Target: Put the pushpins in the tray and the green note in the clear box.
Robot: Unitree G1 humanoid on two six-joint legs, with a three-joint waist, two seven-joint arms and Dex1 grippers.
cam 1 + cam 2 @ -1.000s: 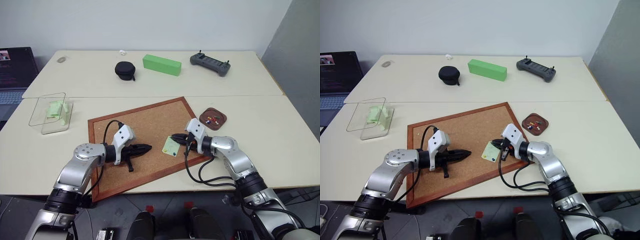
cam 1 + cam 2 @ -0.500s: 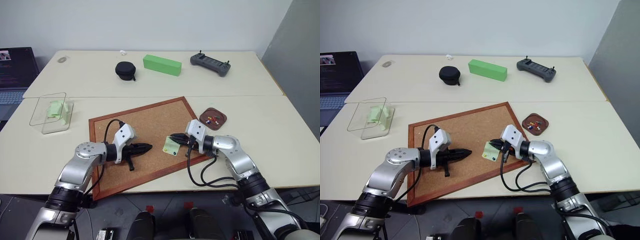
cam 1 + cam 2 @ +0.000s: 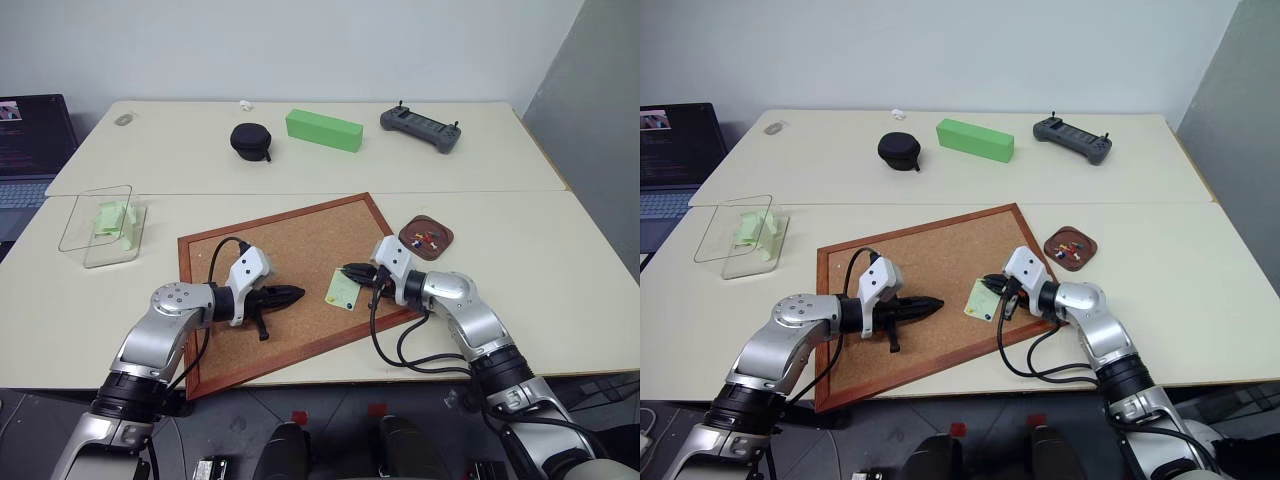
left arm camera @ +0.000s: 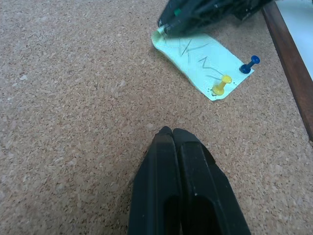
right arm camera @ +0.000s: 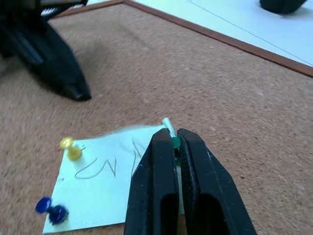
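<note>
The green note (image 4: 203, 61) lies flat on the cork board (image 3: 290, 240), near the board's right edge. 2 pushpins stand in the note: a yellow pin (image 4: 221, 84) and a blue pin (image 4: 249, 64), side by side at 1 short edge.

The right tool (image 5: 174, 142) is clenched on a green pin (image 5: 175, 142) at the opposite edge of the note. A corner of the note curls up at the fingertips.

The left tool (image 4: 172, 133) is clenched on nothing. It sits over bare cork, pointing toward the note and apart from it.

The tray (image 3: 427, 236) rests on the counter (image 3: 560, 270) just beside the board's right corner. Several pins (image 3: 428, 238) lie in it.

The clear box (image 3: 102, 227) stands on the counter left of the board, well apart from the note. Pale green paper (image 3: 110, 217) lies in it.

On the far counter: a black case (image 3: 250, 141), a green block (image 3: 323, 129) and a grey controller (image 3: 420, 127). A laptop (image 3: 25, 140) sits at the left edge.
</note>
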